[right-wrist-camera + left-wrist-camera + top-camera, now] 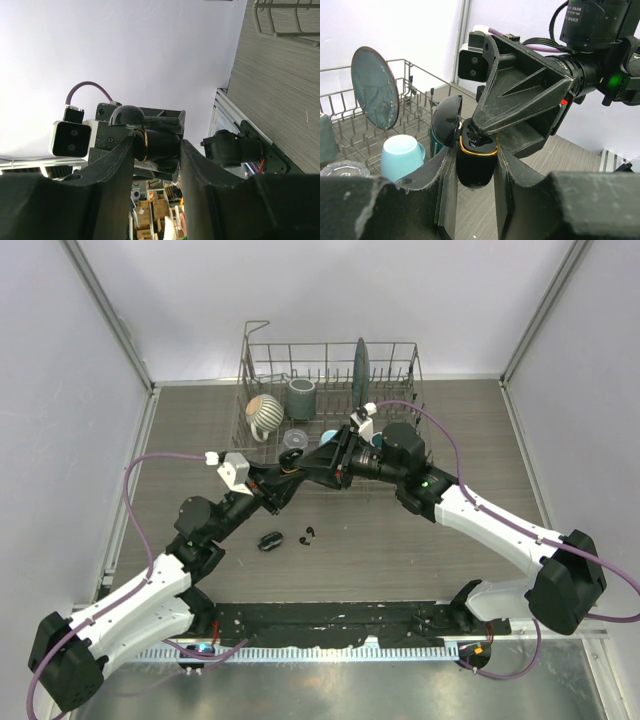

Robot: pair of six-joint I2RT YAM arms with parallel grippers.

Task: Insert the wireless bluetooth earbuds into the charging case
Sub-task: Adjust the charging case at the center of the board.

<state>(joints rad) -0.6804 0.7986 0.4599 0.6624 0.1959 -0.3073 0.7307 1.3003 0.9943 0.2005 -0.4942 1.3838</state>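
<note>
Matte black fingers of the left gripper (pixel 475 162) are closed on the glossy, gold-rimmed black charging case (pixel 476 174), its domed lid (pixel 445 120) hinged open. The right gripper (pixel 156 145), narrowly parted, is set at the case's mouth; it is pinching the case too. Two tiny comma-shaped earbuds (pixel 307 535) are seen on the wood-grain table (pixel 420 540)

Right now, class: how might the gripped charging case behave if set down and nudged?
The charging case looks glossy and rounded, so probably slippery and apt to rock. Its lid stands open, so it may tip. Clamped undeformed in the left gripper, it seems stiff.
</note>
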